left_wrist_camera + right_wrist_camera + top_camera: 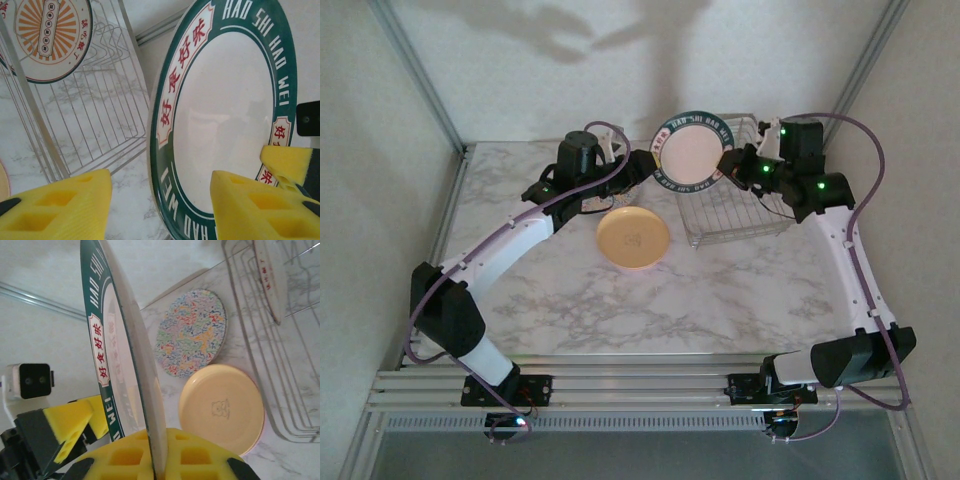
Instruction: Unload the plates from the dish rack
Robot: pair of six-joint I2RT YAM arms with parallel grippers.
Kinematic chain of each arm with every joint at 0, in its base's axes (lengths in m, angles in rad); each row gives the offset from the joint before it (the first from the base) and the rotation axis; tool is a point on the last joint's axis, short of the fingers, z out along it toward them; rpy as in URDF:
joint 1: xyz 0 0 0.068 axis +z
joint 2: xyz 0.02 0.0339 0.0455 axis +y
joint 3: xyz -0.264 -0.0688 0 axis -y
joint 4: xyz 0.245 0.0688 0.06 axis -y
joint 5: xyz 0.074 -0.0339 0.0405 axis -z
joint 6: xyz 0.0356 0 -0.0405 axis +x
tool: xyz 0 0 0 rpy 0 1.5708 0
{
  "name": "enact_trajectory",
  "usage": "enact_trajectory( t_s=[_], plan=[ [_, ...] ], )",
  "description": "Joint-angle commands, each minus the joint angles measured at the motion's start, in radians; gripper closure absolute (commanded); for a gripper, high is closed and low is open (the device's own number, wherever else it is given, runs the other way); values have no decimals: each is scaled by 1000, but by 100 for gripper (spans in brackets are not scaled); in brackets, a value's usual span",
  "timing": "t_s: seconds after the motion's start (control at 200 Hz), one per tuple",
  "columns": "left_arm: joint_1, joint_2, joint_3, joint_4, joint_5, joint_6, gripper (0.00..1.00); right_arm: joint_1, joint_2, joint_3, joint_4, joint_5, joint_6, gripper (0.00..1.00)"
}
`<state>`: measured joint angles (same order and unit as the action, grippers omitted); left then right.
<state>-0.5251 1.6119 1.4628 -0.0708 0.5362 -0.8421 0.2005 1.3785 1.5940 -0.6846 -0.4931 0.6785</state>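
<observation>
A large plate (692,150) with a dark green lettered rim and white centre stands on edge in the air, left of the dish rack (735,215). My right gripper (729,165) is shut on its right edge, and the rim (127,365) runs down between the yellow pads (210,457). My left gripper (646,168) is open, its fingers (55,205) straddling the plate's opposite rim (165,190) without clamping it. A plate with an orange motif (45,35) still stands in the rack (100,115). A yellow plate (633,238) and a multicolour plate (190,340) lie on the table.
The marble table (700,300) has free room in front of the yellow plate. The wire rack (280,350) lies right of the yellow plate (222,407), and the remaining plate (270,280) leans in its slots. Metal frame posts and white walls border the table.
</observation>
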Motion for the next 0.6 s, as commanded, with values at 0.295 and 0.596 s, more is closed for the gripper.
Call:
enact_trajectory(
  t_s=[0.295, 0.596],
  plan=[
    [-5, 10, -11, 63, 7, -31, 70, -3, 27, -59, 134, -161, 108, 100],
    [-8, 3, -31, 78, 0, -54, 91, -2, 48, -96, 161, -200, 166, 100]
  ],
)
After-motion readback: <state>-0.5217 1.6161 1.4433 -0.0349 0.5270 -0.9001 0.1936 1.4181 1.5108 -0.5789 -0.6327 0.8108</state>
